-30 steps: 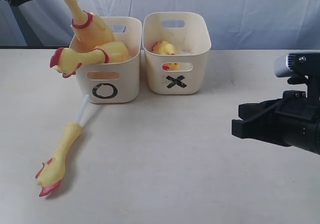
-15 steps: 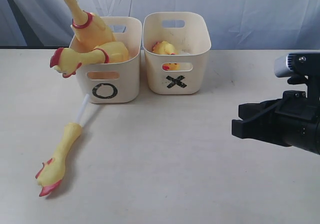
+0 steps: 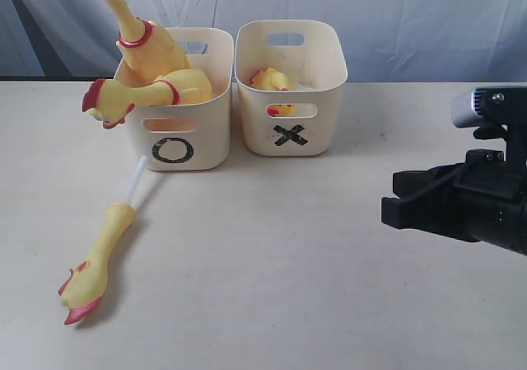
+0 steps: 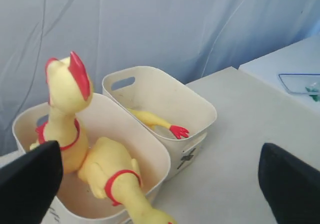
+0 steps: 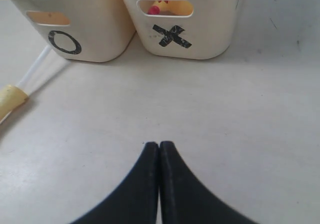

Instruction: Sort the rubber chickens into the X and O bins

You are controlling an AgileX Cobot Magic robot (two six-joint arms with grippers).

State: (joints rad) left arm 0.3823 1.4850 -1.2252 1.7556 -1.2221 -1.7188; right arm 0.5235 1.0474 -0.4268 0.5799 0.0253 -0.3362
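Observation:
The O bin (image 3: 202, 135) holds two rubber chickens. One stands upright (image 3: 152, 50) (image 4: 64, 104), the other (image 3: 132, 96) (image 4: 117, 176) lies with its head over the rim. A small chicken (image 3: 270, 79) (image 4: 152, 120) lies in the X bin (image 3: 317, 98) (image 4: 200, 109). The thinnest chicken (image 3: 97, 255) (image 5: 9, 100) lies on the table, its white tube (image 3: 134, 180) pointing at the O bin. My left gripper (image 4: 159, 151) is moving, open, high up to the left of the bins, nothing between its fingers. My right gripper (image 3: 394, 209) (image 5: 159, 145) is shut and empty, well above the table facing the bins.
A pale blue cloth backdrop (image 3: 412, 16) hangs behind the bins at the table's far edge. In the left wrist view a separate pale surface with a clear flat object (image 4: 300, 82) sits beyond the table.
The dark part of the left arm at the exterior view's top-left corner has pulled up almost out of the frame. Chickens, bins and right gripper have not moved.

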